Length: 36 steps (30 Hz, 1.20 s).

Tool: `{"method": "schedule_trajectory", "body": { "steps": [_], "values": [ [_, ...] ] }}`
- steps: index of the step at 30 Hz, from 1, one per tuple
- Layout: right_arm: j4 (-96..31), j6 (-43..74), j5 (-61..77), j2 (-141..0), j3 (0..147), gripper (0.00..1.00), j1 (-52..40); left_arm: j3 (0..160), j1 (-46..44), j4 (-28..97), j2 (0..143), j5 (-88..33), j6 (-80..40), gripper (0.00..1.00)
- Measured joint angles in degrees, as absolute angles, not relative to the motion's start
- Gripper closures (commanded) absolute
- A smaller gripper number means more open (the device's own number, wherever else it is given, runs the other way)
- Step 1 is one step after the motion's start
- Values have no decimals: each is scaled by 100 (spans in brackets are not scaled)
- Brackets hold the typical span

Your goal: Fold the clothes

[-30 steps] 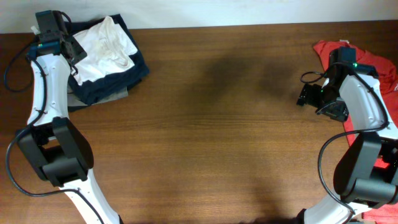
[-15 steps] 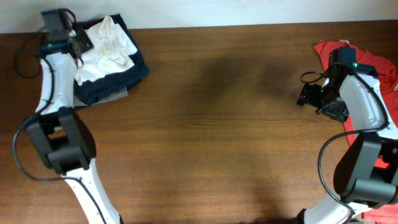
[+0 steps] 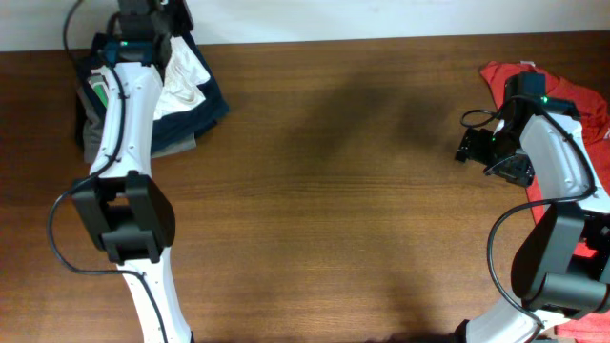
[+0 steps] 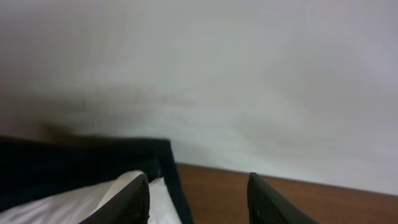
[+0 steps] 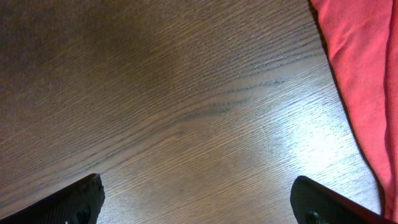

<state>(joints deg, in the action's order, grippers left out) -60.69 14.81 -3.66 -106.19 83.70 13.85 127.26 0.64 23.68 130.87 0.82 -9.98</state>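
Tabletop [image 3: 362, 191] of dark wood, white wall [image 3: 381, 14]

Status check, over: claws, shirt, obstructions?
Left claw open, empty, at pile's back edge. Right claw wide open over bare table. White T-shirt crumpled atop navy garment, unfolded. Left arm crosses over it.

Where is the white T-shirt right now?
Overhead view: the white T-shirt lies at the table's far left corner, on the navy garment, partly under the left arm.
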Motion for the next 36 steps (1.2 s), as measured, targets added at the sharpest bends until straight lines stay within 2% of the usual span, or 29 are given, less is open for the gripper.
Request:
{"method": "schedule_trajectory", "body": {
  "steps": [6, 9, 10, 11, 13, 14, 15, 22, 28, 32, 36],
  "values": [
    [-6062, 1483, -366, -10619, 8370, 1, 1385, 12717, 174, 2679, 14326, 148, -987, 50],
    [-6064, 1479, -366, -10619, 8370, 1, 1385, 12752, 128, 2731, 14348, 150, -985, 50],
    [-6066, 1483, -366, -10619, 8370, 1, 1385, 12785, 117, 2790, 14348, 148, -985, 44],
    [-6066, 1483, -366, -10619, 8370, 1, 1385, 12927, 95, 2917, 14348, 150, -985, 33],
    [-6064, 1483, -366, -10619, 8370, 1, 1385, 13176, -21, 3092, 14164, 148, -991, 7],
    [-6064, 1485, -366, -10619, 8370, 1, 1385, 13225, -119, 3223, 13878, 121, -985, 1],
    [-6058, 1485, -364, -10619, 8370, 1, 1385, 13253, -202, 3452, 13583, 49, -974, 1],
    [-6062, 1481, -366, -10619, 8381, 1, 1385, 13522, -672, 7190, 10755, -447, -985, 1],
    [-6064, 1483, -366, -10619, 8381, 1, 1385, 13515, -711, 9443, 9780, -460, -982, 1],
    [-6062, 1483, -366, -10619, 8381, 1, 1385, 13065, -923, 9647, 9026, -561, -982, 1],
    [-6064, 1483, -366, -10619, 8381, 1, 1385, 11507, -1636, 9664, 7863, -875, -1048, 1]
  ]
}}
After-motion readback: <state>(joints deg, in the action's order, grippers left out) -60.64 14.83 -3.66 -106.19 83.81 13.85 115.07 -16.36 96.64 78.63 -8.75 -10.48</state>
